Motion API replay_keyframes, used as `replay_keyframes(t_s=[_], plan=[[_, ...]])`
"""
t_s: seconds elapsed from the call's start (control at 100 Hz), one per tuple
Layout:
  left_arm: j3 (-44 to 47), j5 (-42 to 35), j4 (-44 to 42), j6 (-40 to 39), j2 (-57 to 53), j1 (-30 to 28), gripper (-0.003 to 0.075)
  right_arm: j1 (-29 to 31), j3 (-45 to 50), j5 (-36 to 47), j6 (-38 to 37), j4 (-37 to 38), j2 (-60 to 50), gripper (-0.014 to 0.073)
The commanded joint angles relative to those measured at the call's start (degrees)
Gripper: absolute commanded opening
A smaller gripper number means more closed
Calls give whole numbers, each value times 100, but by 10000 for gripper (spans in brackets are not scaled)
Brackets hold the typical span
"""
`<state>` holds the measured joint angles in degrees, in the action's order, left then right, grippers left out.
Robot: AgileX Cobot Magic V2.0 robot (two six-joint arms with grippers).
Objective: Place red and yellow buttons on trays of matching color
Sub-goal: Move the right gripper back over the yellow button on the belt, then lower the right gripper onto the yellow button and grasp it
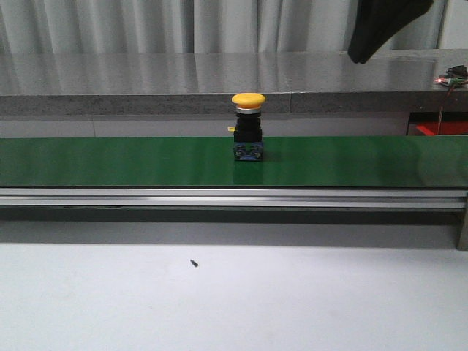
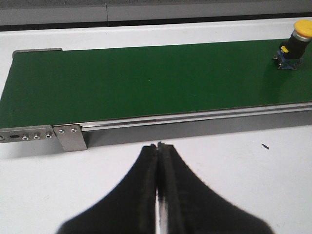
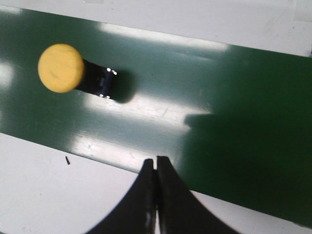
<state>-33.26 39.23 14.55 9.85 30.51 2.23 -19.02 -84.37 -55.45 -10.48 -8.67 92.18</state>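
- Both of our grippers are pressed together and hold nothing: the left gripper (image 2: 158, 146) hangs over the bare white table (image 1: 292, 300) short of the belt's near rail, and the right gripper (image 3: 156, 161) sits above the near edge of the green conveyor belt (image 1: 110, 161).
- Our step in hand, as we judge it, is picking the yellow button (image 1: 248, 126) off the belt. It stands upright near the middle of the belt's width in the front view, cap on top, black body and blue base below.
- The right arm looks the better choice, since its wrist camera looks almost straight down on the yellow cap (image 3: 61, 68), while the left wrist view has the button far off.
- To do it well, we should spread the fingers first, centre them over the black body under the cap, and come straight down so that we do not tip it.
- Counting: one yellow button, no red button in view, and no tray in any view but part of a red one, so we cannot yet tell where it must go.
- One small dark speck (image 1: 194, 262) lies on the table.
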Motion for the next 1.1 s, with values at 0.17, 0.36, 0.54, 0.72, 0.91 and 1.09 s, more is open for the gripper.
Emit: replay_keyframes(t_s=[0.17,0.36,0.54,0.72,0.91,1.09], plan=[[-152,-398,80,-18,17,42,-19,-326,-833,-75,-102,53,211,392],[-152,-398,80,-18,17,42,-20,-475,-1265,-389,-664,175,582,642],[-152,-398,80,-18,17,42,-20,-634,-1926,-832,-1223,519,1035,593],[-152,-398,80,-18,17,42,-20,-752,-2528,-1217,-1520,686,1470,591],[-152,-398,80,-18,17,42,-20,-765,-2807,-1341,-1617,810,1844,591],[-152,-398,80,-18,17,42,-20,-753,-2807,-1329,-1617,1024,2083,591]])
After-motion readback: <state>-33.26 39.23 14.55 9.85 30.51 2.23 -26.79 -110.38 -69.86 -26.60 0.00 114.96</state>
